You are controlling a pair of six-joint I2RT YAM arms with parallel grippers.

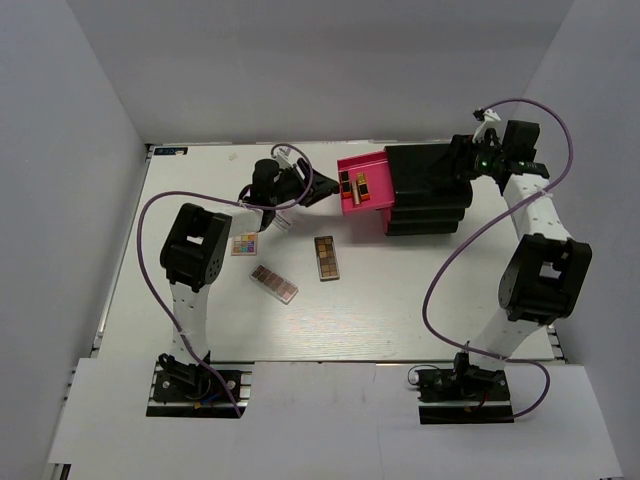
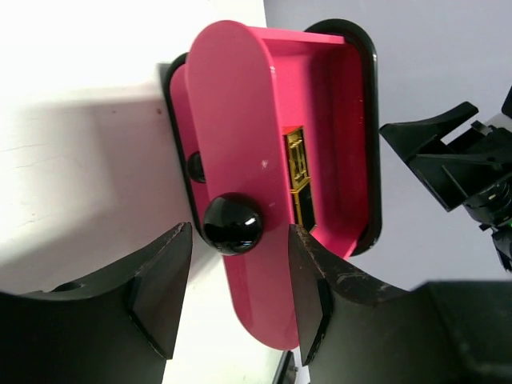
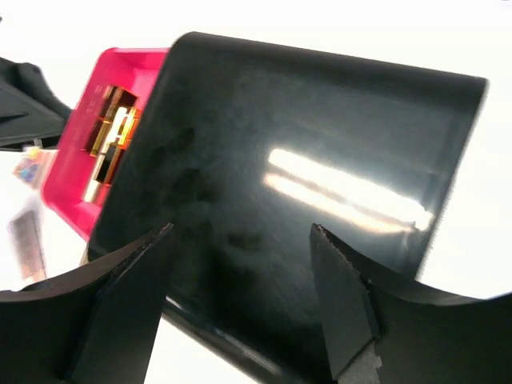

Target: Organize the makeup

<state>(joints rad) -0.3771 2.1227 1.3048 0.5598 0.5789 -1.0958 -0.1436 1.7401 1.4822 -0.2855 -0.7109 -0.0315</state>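
**No Legible Text**

Searched all three views and found nothing readable. Spotted a small dark tag [image 1: 171, 151] at the far left corner of the counter [image 1: 400, 310], too small to decipher. Noted a raised pattern on the gold lipstick [image 2: 297, 158] in the pink drawer [image 2: 236, 128], with no letters distinguishable.

Top view: bright, even overhead light, sharp throughout, with short soft shadows under the arms on the white bench [image 1: 400, 310]. Left wrist view: the bench is overexposed to near white, and a small highlight sits on the black knob [image 2: 232, 224]. Right wrist view: soft and blurred, background blown out, gold lipsticks [image 3: 112, 136] smeared, streaked glare across the black box [image 3: 320, 120].
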